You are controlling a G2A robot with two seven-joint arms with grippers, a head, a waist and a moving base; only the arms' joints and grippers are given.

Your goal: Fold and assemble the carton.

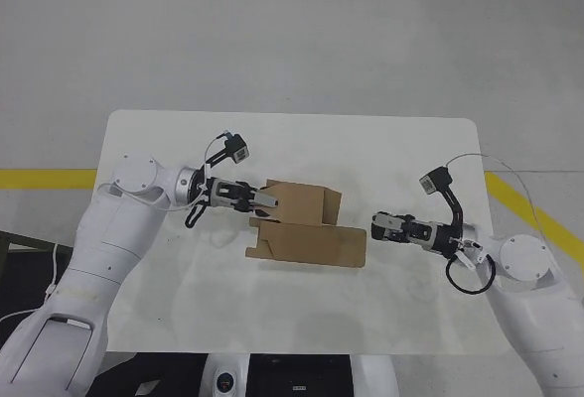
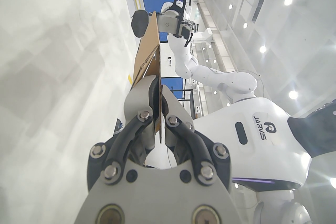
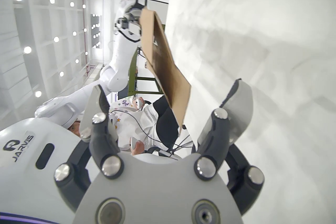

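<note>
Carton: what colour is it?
The carton is plain brown cardboard, clearest in the top view.
</note>
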